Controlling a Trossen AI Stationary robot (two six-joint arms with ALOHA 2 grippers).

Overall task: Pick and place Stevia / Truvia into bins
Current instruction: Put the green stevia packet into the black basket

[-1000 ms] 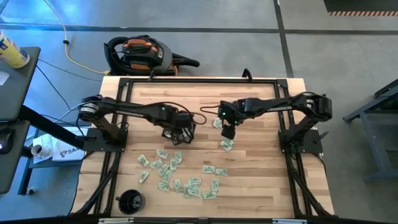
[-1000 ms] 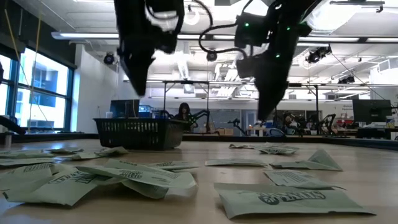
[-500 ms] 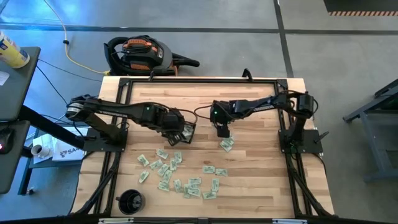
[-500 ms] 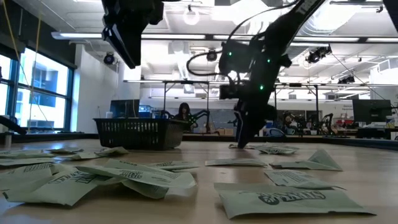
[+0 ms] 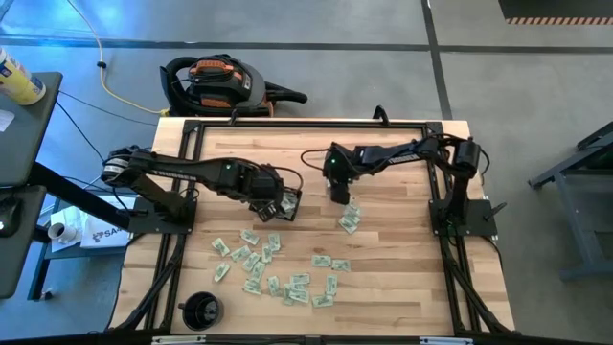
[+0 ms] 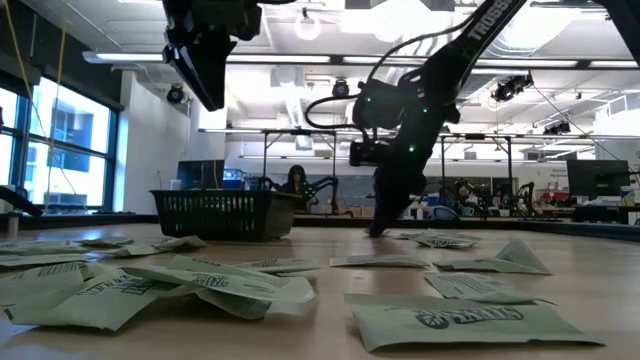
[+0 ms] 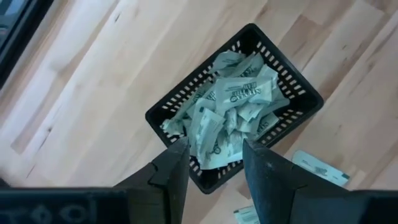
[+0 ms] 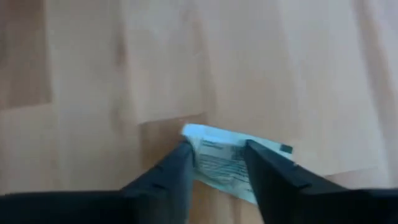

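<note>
The black mesh tray [image 5: 287,204] sits left of the table's middle and holds a heap of pale green sachets [image 7: 231,104]. My left gripper [image 5: 271,195] hangs open and empty above it, raised well clear in the low view [image 6: 205,70]. Many loose sachets [image 5: 278,268] lie flat across the near half of the table [image 6: 220,280]. My right gripper [image 5: 338,195] is down at the table top [image 6: 380,230], right of the tray. It is open, and its fingers straddle one sachet [image 8: 217,157] lying flat on the wood. My right gripper comes from above, pointing down, with a finger on either side of the sachet's end [image 8: 211,149]. The sachet lies flat on the table and runs on past one finger [image 8: 273,180]. Whether the fingers touch it, I cannot tell.
A few sachets [image 5: 349,222] lie just near of my right gripper. A round black cup-like object [image 5: 201,309] stands at the near left corner. Black frame rails [image 5: 306,123] run along the table's edges. A vacuum cleaner [image 5: 220,81] lies on the floor beyond the far edge.
My right gripper has moved toward the table's left and far edges and come down to the table top over a sachet. My left gripper has risen above the tray and drawn slightly toward the table's left.
</note>
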